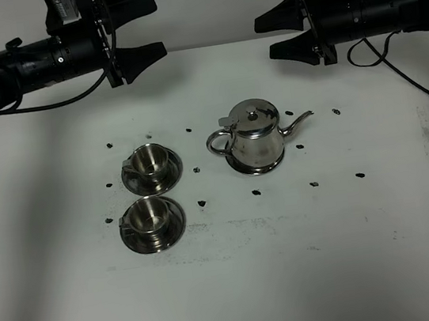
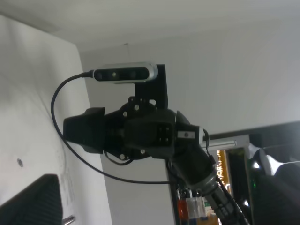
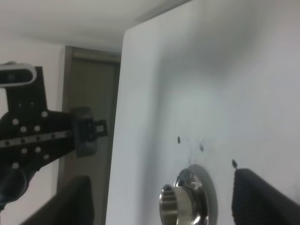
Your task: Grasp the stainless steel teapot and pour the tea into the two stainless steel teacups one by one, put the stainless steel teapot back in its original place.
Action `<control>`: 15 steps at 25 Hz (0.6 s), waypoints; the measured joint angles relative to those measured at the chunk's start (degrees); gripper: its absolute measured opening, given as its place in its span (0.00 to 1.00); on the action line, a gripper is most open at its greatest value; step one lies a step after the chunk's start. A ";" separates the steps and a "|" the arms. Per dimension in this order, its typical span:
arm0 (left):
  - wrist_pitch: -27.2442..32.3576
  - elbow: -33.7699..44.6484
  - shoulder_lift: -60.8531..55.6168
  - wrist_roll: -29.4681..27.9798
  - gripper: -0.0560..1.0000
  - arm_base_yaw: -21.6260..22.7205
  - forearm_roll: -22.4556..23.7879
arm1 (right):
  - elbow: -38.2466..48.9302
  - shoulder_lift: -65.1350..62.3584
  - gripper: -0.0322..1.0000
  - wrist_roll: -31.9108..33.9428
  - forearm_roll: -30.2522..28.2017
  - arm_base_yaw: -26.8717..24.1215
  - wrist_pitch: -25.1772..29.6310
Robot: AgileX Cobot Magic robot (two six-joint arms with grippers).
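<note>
The stainless steel teapot (image 1: 253,133) stands upright on its round tray (image 1: 239,167) at the table's middle, spout pointing right and handle left. The two stainless steel teacups sit on saucers to its left, one farther back (image 1: 149,161) and one nearer (image 1: 149,214). No dark liquid shows in them. My left gripper (image 1: 158,26) is open, high above the far left of the table. My right gripper (image 1: 264,38) is open, high at the far right. Both are well apart from the pot. One cup on its saucer (image 3: 180,202) shows between the right fingertips (image 3: 262,199).
Small black marks (image 1: 202,203) dot the white table (image 1: 293,261) around the cups and pot. The left wrist view shows the right arm with its camera (image 2: 140,126) against a wall. A cable (image 1: 419,84) hangs at the far right.
</note>
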 joint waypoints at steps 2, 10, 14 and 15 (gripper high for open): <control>0.00 -1.50 1.52 -1.51 0.80 0.00 0.50 | 0.00 0.21 0.62 0.40 0.07 -0.28 0.00; 0.00 -2.53 3.56 -2.60 0.79 0.00 1.64 | -0.11 0.48 0.62 0.82 0.12 -1.12 0.05; 0.00 -2.68 3.56 -2.66 0.79 0.05 1.57 | -0.11 0.48 0.61 0.76 0.12 -1.12 0.05; 0.00 -3.06 3.56 -2.66 0.78 0.05 1.65 | -0.47 0.48 0.61 0.56 0.00 -1.12 0.11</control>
